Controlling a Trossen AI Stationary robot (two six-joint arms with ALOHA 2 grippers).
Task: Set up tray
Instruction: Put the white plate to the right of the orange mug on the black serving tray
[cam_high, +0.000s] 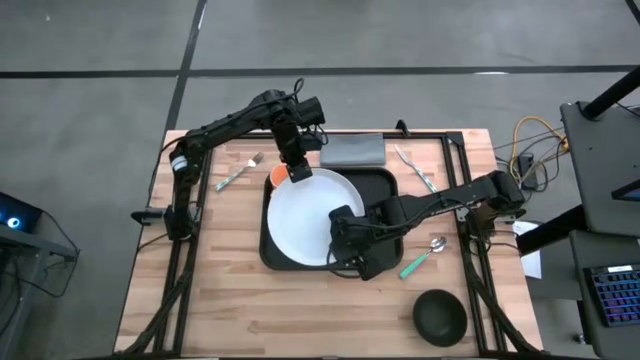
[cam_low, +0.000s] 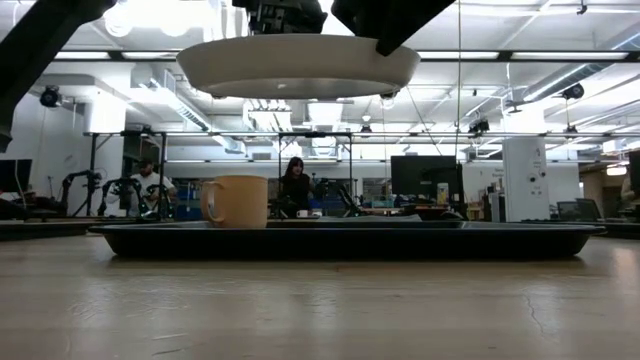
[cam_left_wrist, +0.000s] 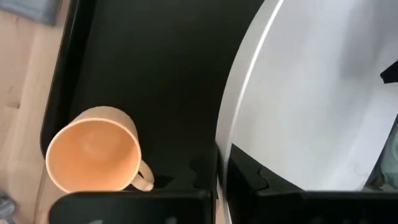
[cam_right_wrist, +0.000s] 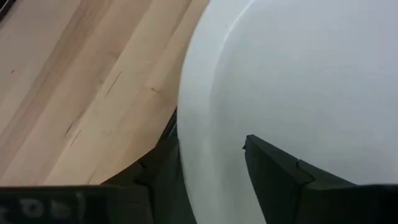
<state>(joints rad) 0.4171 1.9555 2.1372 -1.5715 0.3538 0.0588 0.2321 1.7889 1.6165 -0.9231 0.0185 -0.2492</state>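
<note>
Left gripper (cam_high: 297, 172) clamped on far rim of white plate (cam_high: 312, 215); right gripper (cam_high: 345, 232) straddling near rim, fingers parted. Plate held above black tray (cam_high: 385, 185), frame centre. Orange mug (cam_high: 279, 175) on tray, upper-left corner.

tray (cam_high: 385, 182) | large, black, raised rim | flat on table centre | holds orange mug (cam_high: 279, 175)
</note>
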